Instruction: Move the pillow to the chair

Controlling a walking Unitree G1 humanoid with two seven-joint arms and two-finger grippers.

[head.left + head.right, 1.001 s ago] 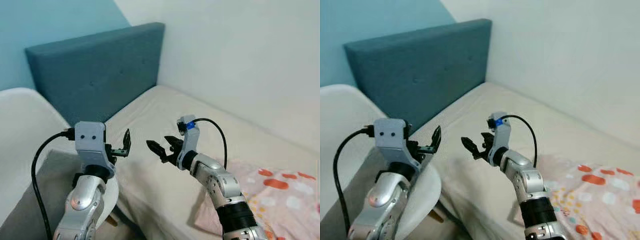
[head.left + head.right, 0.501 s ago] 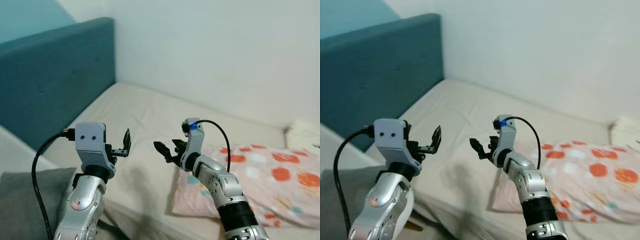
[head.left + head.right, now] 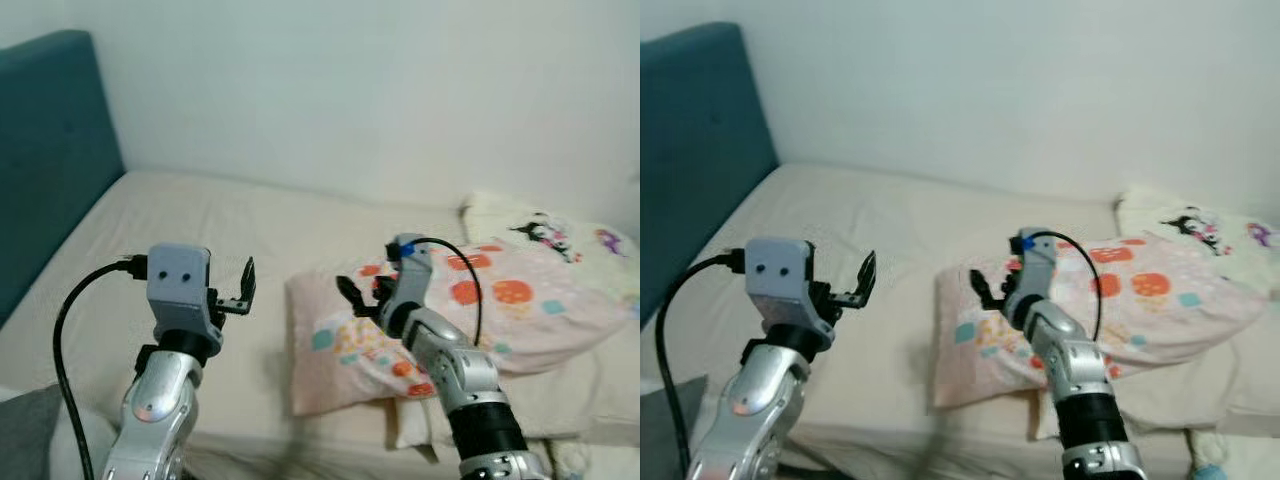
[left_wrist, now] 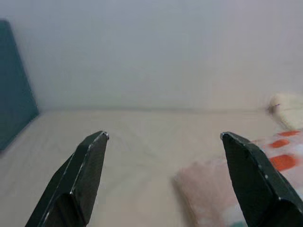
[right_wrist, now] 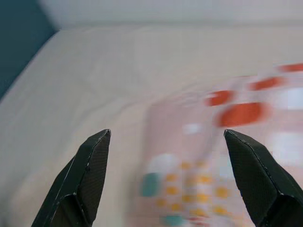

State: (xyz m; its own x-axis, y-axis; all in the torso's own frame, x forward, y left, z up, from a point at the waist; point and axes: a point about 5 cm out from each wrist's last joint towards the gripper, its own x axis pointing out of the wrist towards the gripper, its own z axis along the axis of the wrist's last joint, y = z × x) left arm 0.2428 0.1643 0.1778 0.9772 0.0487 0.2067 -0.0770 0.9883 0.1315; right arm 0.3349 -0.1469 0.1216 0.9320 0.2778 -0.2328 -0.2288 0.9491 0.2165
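1. Lying on the bed (image 3: 200,215) in the left eye view is one pink spotted pillow (image 3: 450,310), long axis running left to right; one cream blanket (image 3: 545,225) sits behind it.
2. Right eye view: left gripper (image 3: 862,280) and right gripper (image 3: 985,287) are both raised above the bed.
3. Left wrist view: fingers (image 4: 83,172) apart.
4. Right wrist view: fingers (image 5: 85,172) apart above the pillow.

Pillow (image 3: 420,320) on bed (image 3: 190,260), headboard (image 3: 50,150) left, wall (image 3: 350,90) behind
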